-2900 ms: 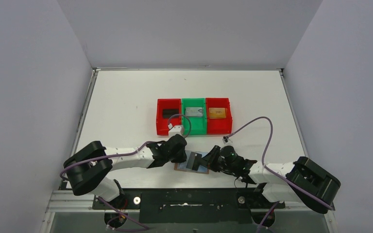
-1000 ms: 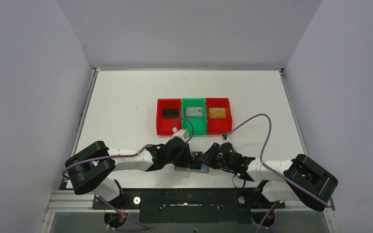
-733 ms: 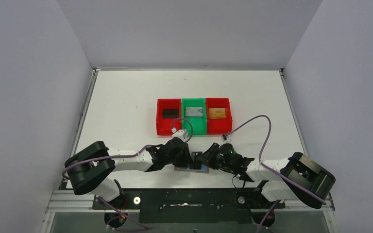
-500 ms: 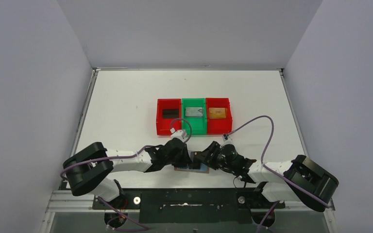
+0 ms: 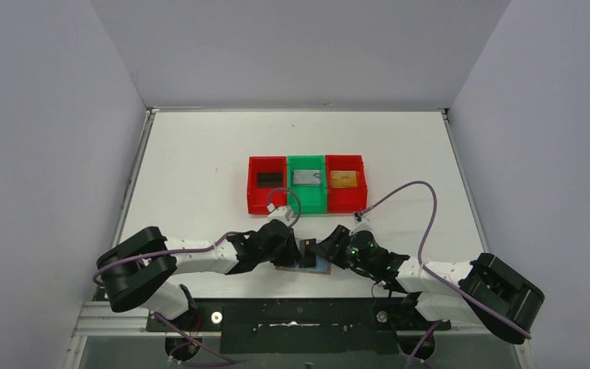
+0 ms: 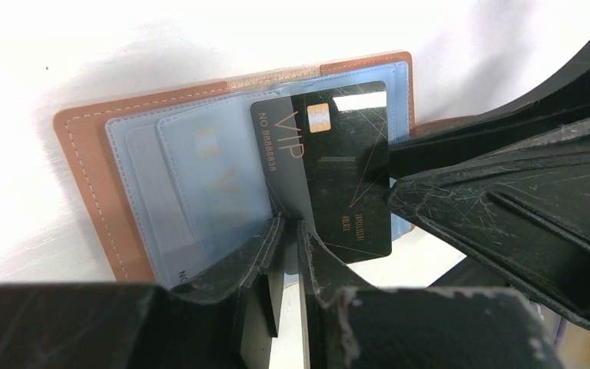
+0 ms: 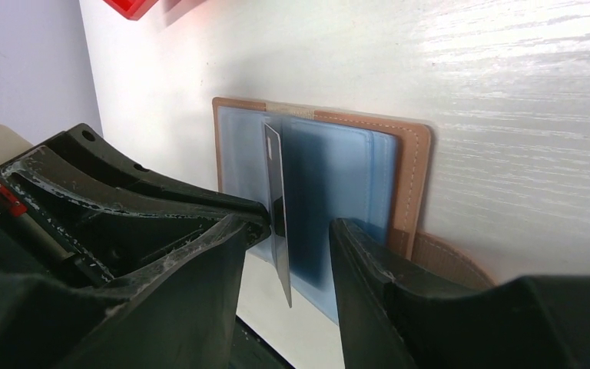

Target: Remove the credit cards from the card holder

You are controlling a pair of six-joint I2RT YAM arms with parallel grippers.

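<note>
One black card (image 6: 338,177) now upright

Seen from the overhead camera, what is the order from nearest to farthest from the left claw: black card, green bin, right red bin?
1. The black card, touched by the left gripper, near edge.
2. The green bin, mid-row behind.
3. The right red bin, row's right end.

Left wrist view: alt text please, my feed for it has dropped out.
A black VIP card is touched near its lower edge by the left hand, over the open tan wallet with pale blue pockets. The right hand comes in from the right, its fingers beside the card.
</note>
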